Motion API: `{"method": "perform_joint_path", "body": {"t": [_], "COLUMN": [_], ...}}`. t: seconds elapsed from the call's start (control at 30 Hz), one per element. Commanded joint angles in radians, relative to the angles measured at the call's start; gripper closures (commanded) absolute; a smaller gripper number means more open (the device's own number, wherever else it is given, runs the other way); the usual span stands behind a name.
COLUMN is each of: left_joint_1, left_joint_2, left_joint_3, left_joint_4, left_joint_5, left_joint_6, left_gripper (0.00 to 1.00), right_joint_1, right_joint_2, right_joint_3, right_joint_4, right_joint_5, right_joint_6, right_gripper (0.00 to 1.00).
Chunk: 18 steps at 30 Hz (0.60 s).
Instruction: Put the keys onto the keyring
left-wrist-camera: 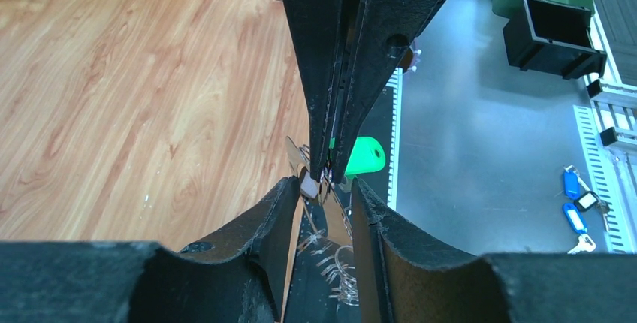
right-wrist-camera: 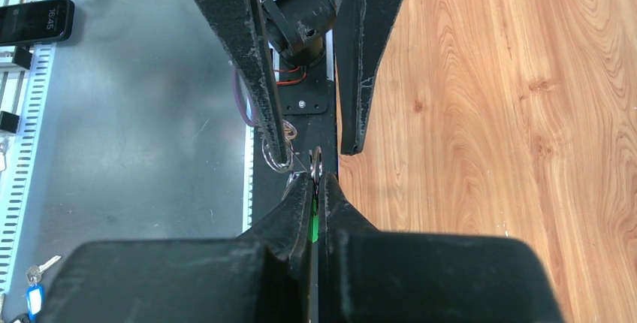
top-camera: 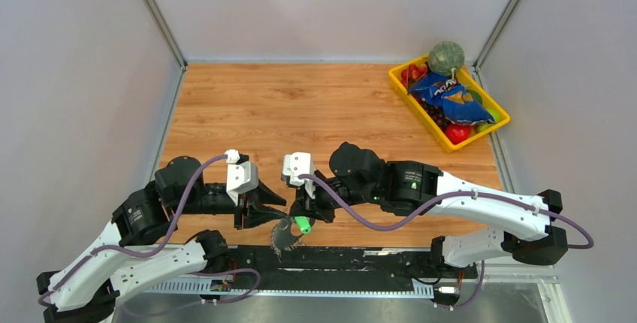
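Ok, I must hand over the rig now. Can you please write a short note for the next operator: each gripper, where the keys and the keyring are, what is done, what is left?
Left gripper: open, with one finger on either side of the keyring. I cannot tell whether it presses on the hoop.
Right gripper: shut on the keyring's hoop, tip to tip with the left gripper.
Done: the keys are picked up and brought to the keyring.
Left: thread the keys onto the hoop. They do not appear to be on it yet.
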<state>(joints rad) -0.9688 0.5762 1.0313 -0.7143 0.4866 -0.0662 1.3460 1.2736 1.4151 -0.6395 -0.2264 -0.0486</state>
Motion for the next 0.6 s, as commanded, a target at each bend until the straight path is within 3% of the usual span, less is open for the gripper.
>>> {"method": "perform_joint_path", "body": {"t": [0.0, 0.57], "left_joint_1": [-0.001, -0.002], "left_joint_2": [0.005, 0.015], "left_joint_3": [0.004, -0.009], "left_joint_4": [0.026, 0.042], "left_joint_5": [0.015, 0.009], "left_joint_6": [0.015, 0.017], "left_gripper": [0.59, 0.71], "right_joint_1": [0.003, 0.005], "right_joint_2": [-0.009, -0.02], "right_joint_3": [0.061, 0.05], "right_joint_4": [0.048, 0.074], "right_joint_5": [-0.012, -0.037], "right_joint_6": [0.025, 0.021], "right_gripper": [1.0, 1.0]}}
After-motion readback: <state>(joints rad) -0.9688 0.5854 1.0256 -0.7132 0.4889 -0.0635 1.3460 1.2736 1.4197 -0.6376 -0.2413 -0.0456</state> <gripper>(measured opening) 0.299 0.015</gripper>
